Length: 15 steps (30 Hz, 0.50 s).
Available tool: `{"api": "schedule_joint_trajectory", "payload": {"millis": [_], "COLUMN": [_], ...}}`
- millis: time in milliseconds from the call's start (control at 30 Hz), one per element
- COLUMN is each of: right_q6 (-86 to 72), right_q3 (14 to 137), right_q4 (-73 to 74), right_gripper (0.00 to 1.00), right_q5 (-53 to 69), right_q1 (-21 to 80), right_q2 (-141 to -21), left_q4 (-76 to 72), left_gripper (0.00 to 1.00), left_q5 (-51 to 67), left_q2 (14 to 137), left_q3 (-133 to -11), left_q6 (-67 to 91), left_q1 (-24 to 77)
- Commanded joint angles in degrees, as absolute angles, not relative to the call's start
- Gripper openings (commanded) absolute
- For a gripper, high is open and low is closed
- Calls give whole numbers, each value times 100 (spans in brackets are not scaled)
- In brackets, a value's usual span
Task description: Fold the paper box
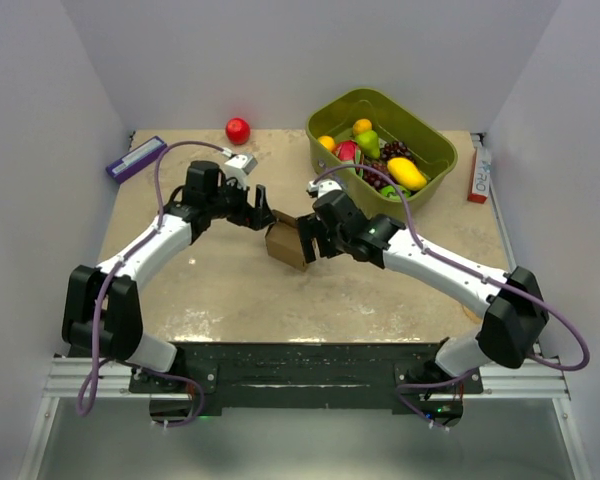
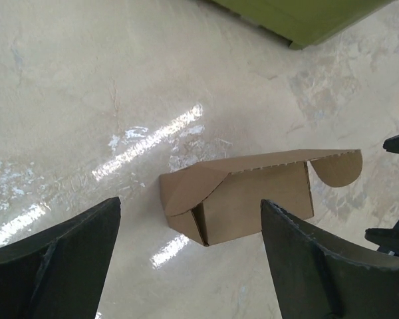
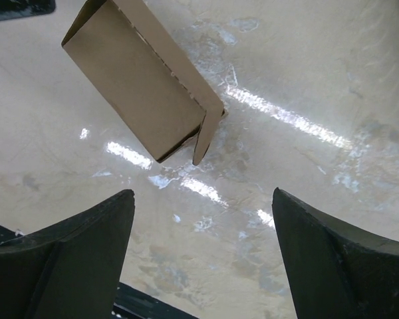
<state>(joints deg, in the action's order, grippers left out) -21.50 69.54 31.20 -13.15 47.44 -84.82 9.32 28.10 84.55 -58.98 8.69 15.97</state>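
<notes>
Cardboard in plain brown, the paper box (image 1: pixel 287 243) sat on the counter (image 1: pixel 230 290) a little to the left of the green bin (image 1: pixel 340 105) and nearer the arm bases than the bin, about midway between the two arms. It was partly folded. In the left wrist view the box (image 2: pixel 253 199) had its walls up, a long top panel ending in a rounded tab that stuck out past one end, and a side flap bent inward at the other end. In the right wrist view the box (image 3: pixel 139 100) stood tilted on one edge, with one panel hanging loose off its corner.

The left gripper (image 1: pixel 263 213) hovered on the side of the box away from the bin, its jaws spread wide and holding nothing; from its own camera the left gripper (image 2: pixel 189 219) had the box ahead of its fingers, and contact could not be judged. The right gripper (image 1: pixel 310 238) sat on the bin side of the box, close against it. From its own camera the right gripper (image 3: pixel 203 199) showed jaws released and bare counter between them.

The bin held mixed fruit (image 1: pixel 380 155). A red ball (image 1: pixel 238 130) lay just left of the bin, a purple-and-white flat box (image 1: pixel 136 157) far left of it, and a red-and-white slim box (image 1: pixel 478 172) just right of it.
</notes>
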Motion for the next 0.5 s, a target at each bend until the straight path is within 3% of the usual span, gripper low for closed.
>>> {"api": "schedule_joint_trajectory", "payload": {"millis": [0, 133, 200, 367, 467], "right_q6": [-2514, -2557, -2575, -2566, -2549], "right_q3": [6847, 6838, 6838, 6864, 6908], "right_q4": [2505, 2443, 2435, 2417, 2443], "right_gripper": [82, 67, 61, 30, 23], "right_q5": [-1134, -1221, -1318, -1424, -1450], "right_q1": [4729, 4729, 4729, 4720, 4720], "right_q2": [-8472, -8587, -8631, -8684, -8771], "left_q4": [1011, 993, 993, 967, 932], "left_gripper": [86, 77, 67, 47, 35], "left_q5": [2610, 2566, 2584, 2619, 2628], "left_q2": [8481, 8508, 8595, 8631, 8622], "left_q3": [-6161, -6117, -6117, -6091, -6056], "left_q6": [493, 431, 448, 501, 554], "left_q1": [1740, 1802, 1811, 1846, 1889]}}
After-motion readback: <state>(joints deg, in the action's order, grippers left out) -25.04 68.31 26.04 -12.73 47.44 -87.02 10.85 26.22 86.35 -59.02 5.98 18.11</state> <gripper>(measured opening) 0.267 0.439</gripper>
